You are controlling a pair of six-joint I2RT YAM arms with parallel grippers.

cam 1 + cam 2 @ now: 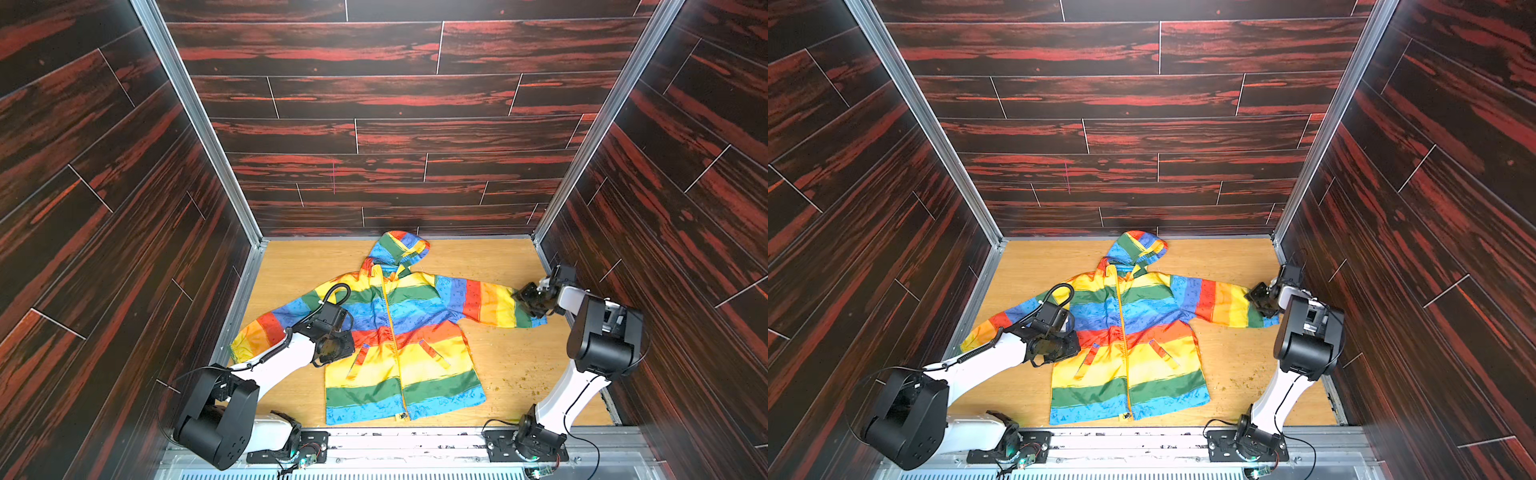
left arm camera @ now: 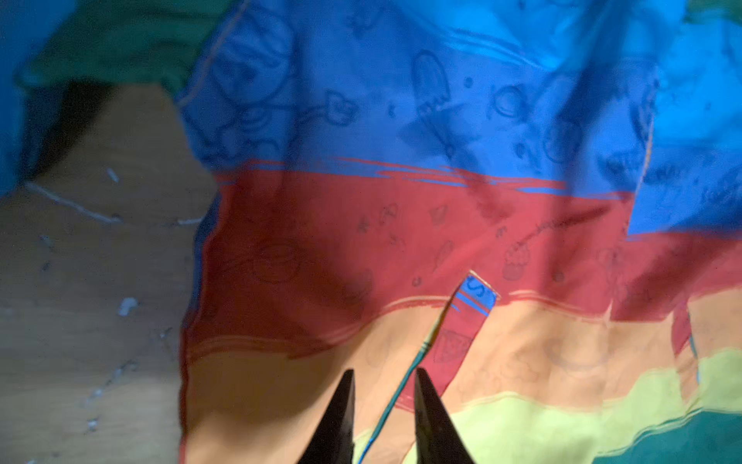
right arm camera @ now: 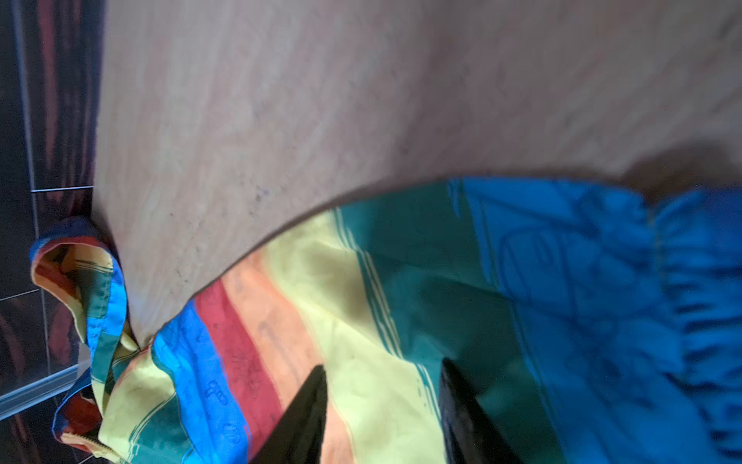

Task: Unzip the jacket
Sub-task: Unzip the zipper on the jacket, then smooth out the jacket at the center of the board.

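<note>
The rainbow-striped hooded jacket [image 1: 419, 357] [image 1: 1142, 365] lies flat and face up on the wooden table [image 1: 307, 262], hood toward the back wall. Its orange front zipper [image 1: 392, 332] runs open from collar to hem. My left gripper [image 1: 334, 349] [image 2: 383, 371] hovers over the jacket's [image 2: 401, 225] left side; its fingers stand apart with the thin edge line of the slanted pocket [image 2: 449, 333] between them. My right gripper [image 1: 524, 300] [image 3: 383, 364] is over the right sleeve [image 3: 361, 281] near the blue cuff, open, with the yellow stripe between its fingertips. Neither holds anything.
Dark red wood-pattern walls close in the table on three sides, with aluminium posts [image 1: 232, 174] at the back corners. Small crumbs [image 1: 515, 382] lie scattered on the table at the front right. The arm bases sit on the metal rail [image 1: 407, 440] along the front edge.
</note>
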